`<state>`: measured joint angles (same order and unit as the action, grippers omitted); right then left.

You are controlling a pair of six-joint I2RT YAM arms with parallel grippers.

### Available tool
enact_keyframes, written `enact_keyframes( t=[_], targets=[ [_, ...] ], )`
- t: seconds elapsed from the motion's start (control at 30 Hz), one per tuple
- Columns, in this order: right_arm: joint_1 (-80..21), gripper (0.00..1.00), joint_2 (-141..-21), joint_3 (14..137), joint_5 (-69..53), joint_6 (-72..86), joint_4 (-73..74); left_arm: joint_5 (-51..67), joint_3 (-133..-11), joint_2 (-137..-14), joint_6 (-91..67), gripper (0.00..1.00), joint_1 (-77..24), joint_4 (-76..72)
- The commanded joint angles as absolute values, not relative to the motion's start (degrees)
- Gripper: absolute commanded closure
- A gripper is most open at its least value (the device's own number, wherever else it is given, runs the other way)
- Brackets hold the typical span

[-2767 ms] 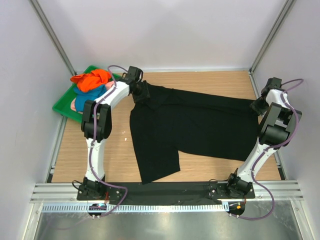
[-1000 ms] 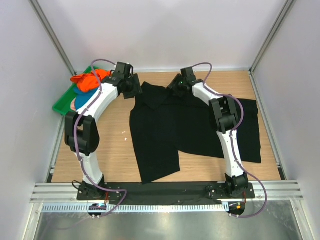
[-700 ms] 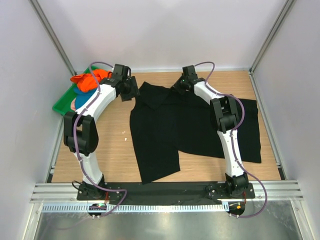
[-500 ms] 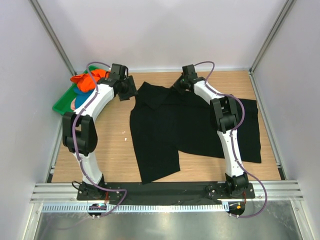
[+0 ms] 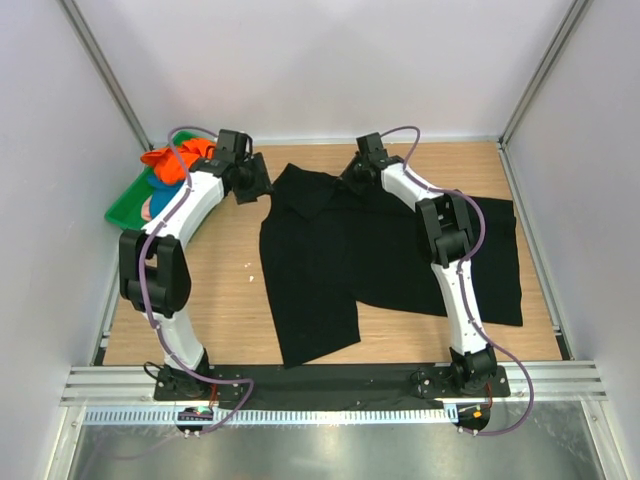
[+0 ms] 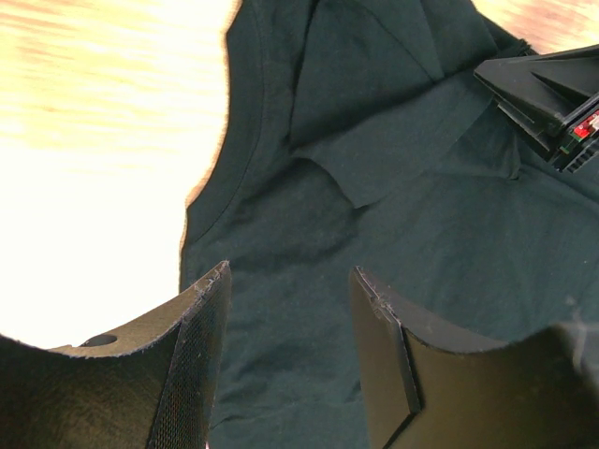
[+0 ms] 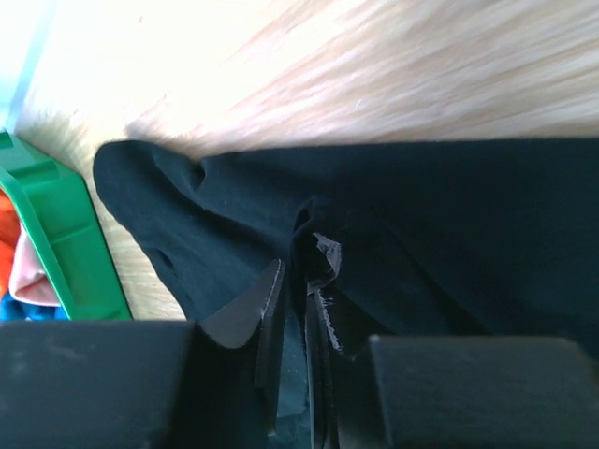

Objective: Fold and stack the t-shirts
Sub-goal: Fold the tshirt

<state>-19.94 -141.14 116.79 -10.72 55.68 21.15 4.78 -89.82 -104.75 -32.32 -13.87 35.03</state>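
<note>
At the far side of the table (image 5: 220,290), pinched almost shut in the right gripper (image 7: 295,281): a raised ridge of the black t-shirt (image 5: 380,250), close to the garment's far edge. Just to the left, hovering with jaws apart and nothing between them, the left gripper (image 6: 290,281), above the shirt's far left corner and beside a flap turned over on itself. Spread across the middle and right of the table, the rest of the black cloth, rumpled, with one panel reaching toward the near edge. Well apart, in the green tray (image 5: 122,208) at the far left corner: the orange t-shirt (image 5: 182,158), heaped and not yet folded. Judged to be the flattening stage, ahead of any fold. To do it well: keep the right pinch firm and low. Bring the left gripper down on the single outer layer at the corner, not on the doubled flap. Close fully before lifting, then draw the two grips apart, evenly and close to the table, to pull out creases without dragging the whole garment. Worth guarding against: two layers caught in one pinch, or cloth slipping free on the right.
</note>
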Motion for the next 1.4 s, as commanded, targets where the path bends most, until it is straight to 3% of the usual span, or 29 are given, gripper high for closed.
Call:
enact_keyframes(
  t=[0.0,0.1,0.5,0.77,0.87,1.37],
  targets=[
    [-20.6,0.82,-141.7,119.1,-12.0,56.1,20.8,5.5,-88.8,-100.8,-31.6,0.45,-12.9,33.1],
    [-20.7,0.99,-141.1,118.8,-12.3,56.2,21.9,5.6,-88.4,-100.3,-31.5,0.45,-12.6,33.3],
    [-21.9,0.99,-125.4,103.7,-12.7,69.0,28.7,17.6,-86.7,-99.9,-32.6,0.45,-11.8,35.1],
    [-21.9,0.99,-126.2,103.0,-13.0,70.6,25.8,29.4,-78.6,-104.2,-42.3,0.48,-12.5,19.2],
    [-22.0,0.99,-126.6,103.2,-12.7,71.0,24.7,26.2,-79.5,-107.0,-42.5,0.52,-13.9,17.2],
    [-20.6,0.99,-131.4,106.1,-13.9,72.0,19.6,19.5,-82.7,-116.9,-45.1,0.51,-16.4,17.1]
  ],
)
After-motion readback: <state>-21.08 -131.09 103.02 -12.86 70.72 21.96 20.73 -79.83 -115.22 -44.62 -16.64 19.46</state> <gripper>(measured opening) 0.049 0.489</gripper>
